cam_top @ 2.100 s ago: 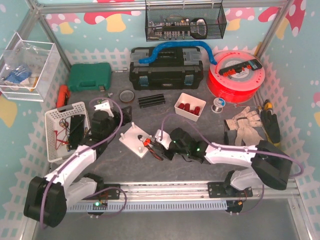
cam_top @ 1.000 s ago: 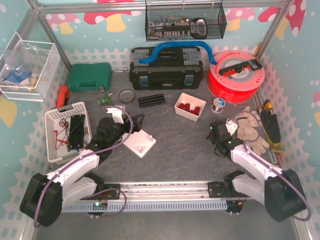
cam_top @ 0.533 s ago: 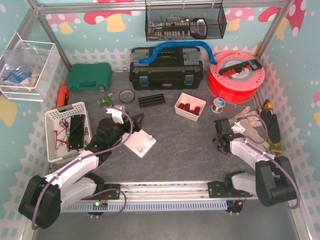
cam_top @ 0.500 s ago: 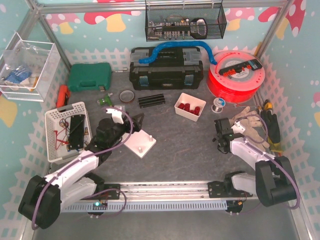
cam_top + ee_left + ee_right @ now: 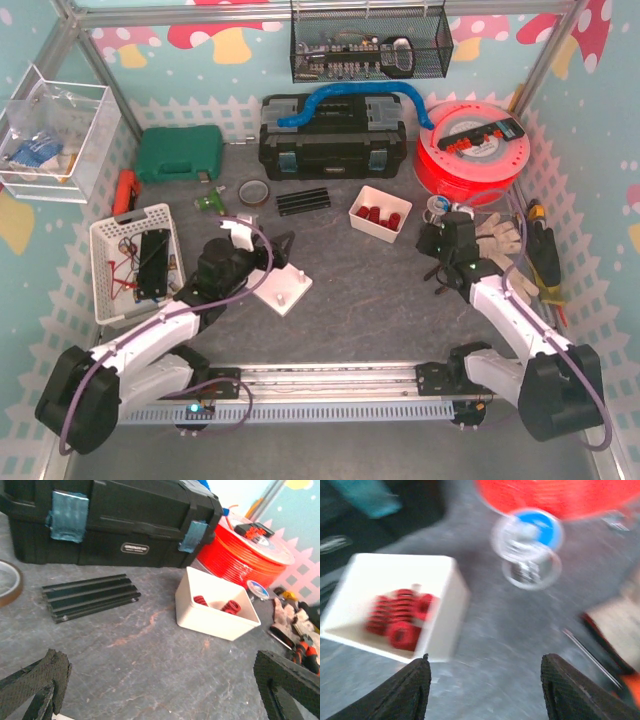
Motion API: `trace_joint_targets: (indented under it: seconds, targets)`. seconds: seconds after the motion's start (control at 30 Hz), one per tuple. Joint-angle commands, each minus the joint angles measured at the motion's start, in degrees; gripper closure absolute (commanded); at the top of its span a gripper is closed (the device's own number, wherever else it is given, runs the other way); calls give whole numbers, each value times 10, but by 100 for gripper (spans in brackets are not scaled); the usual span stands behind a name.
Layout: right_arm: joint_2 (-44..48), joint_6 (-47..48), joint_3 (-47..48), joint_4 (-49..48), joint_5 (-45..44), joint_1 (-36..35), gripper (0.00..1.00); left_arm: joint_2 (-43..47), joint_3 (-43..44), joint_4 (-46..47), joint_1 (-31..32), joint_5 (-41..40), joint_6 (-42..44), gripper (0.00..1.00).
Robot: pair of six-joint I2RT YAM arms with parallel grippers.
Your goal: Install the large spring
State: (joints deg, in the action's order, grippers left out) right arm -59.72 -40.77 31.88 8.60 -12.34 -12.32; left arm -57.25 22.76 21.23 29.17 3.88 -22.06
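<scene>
Springs [image 5: 378,214] in bin [image 5: 377,233] (ctr); toolbox [image 5: 330,140] behind, spool [image 5: 470,155] rt.

**A:** What sort of place are we looking at here?

**B:** It's looking like a workshop bench set up as a small test booth. A black toolbox [image 5: 332,148] is sitting at the back, with a green tool case [image 5: 180,154] on one side and a red spool [image 5: 470,155] on the other.

**A:** Is anything else pointing that way?

**B:** A wire basket [image 5: 370,45] of hardware is hanging up by the aluminium frame [image 5: 93,60]. Work gloves [image 5: 497,235] are lying on the grey mat [image 5: 350,300], and a white bin [image 5: 380,228] is holding red springs [image 5: 375,214]. A cartoon mushroom backdrop [image 5: 215,35] is wrapping around the walls.
</scene>
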Motion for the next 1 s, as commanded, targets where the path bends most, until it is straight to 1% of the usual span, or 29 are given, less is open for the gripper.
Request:
trace_joint_targets:
  seconds: [0.0,0.1,0.27,0.4,0.53,0.6,0.67,0.83,0.97]
  targets:
    - [-31,139,57,-67,167,-2,39,-10,18,-4,25,-2,36,1]
    - [-96,166,121,-50,186,-8,46,-16,19,-4,35,-14,43,1]
    - [-211,201,218,-1,130,-42,52,-15,18,-4,37,-33,47,1]
    - [-303,216,305,62,72,-77,52,-9,17,-6,38,-39,48,1]
    - [-387,209,383,139,22,-86,53,-3,15,-9,38,-50,49,1]
    - [-404,201,397,147,6,-86,54,-1,17,-12,39,-52,51,1]
    - [-416,198,408,148,8,-86,55,0,17,-13,39,-53,51,1]
    - [-465,200,447,180,20,-87,55,5,18,-15,41,-54,52,1]
    - [-477,191,453,198,-9,-88,54,9,18,-18,42,-57,55,1]
